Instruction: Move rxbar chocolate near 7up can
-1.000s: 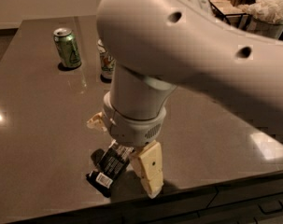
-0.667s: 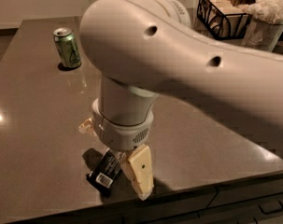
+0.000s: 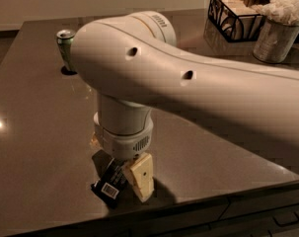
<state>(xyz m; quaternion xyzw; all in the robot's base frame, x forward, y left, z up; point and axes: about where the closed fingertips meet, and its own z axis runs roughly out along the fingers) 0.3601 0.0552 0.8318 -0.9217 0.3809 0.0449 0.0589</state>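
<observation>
The rxbar chocolate point(image 3: 111, 180), a black-wrapped bar with a white barcode label at its near end, lies near the table's front edge. My gripper point(image 3: 120, 172) points down over it with the jaws on either side of the bar. The front pale finger point(image 3: 141, 177) stands open just off the bar's right side and the rear finger point(image 3: 94, 142) shows at its left. The bar still rests on the table. The 7up can is hidden behind my arm. An all-green can point(image 3: 66, 47) stands at the far left, partly covered by the arm.
The dark table point(image 3: 35, 147) ends just in front of the bar. A black wire basket point(image 3: 233, 15) and a metal cup with crumpled paper point(image 3: 277, 31) stand at the far right. My large white arm point(image 3: 198, 88) blocks the table's middle.
The arm and wrist have swung left and now cover the 7up can. The front finger has come nearer the bar. The bar has stayed in place.
</observation>
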